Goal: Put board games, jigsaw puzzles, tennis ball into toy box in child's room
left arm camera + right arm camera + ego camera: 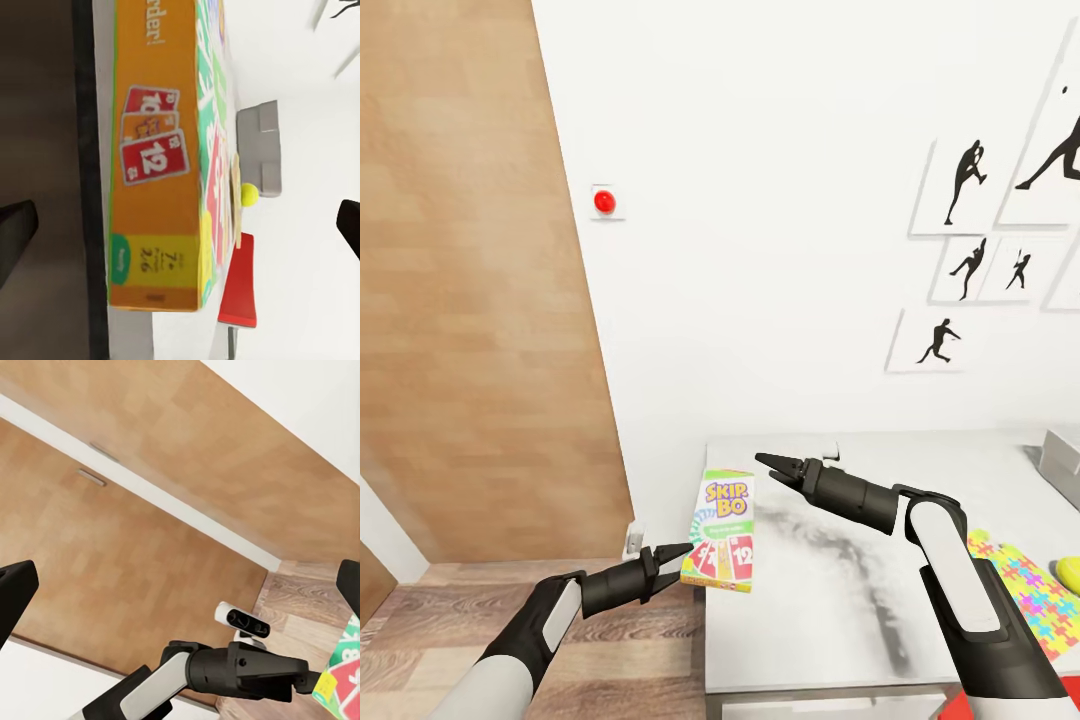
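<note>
A green-topped Skip-Bo board game (724,530) with orange and red panels lies on the white table (830,600), at its left edge. My left gripper (678,553) is open, its tips at the game's lower left side. In the left wrist view the game (157,165) sits just ahead of the open left gripper (182,229). My right gripper (772,464) hovers open just above the table, right of the game's far end. A jigsaw puzzle (1025,585), the tennis ball (1070,572) and a corner of the grey toy box (1060,455) are at the right.
A wooden door (470,280) stands left of the table, beside a white wall with a red button (604,202) and athlete pictures (970,240). Wood-plank floor (640,660) runs below my left arm. Something red (1065,690) shows at the lower right.
</note>
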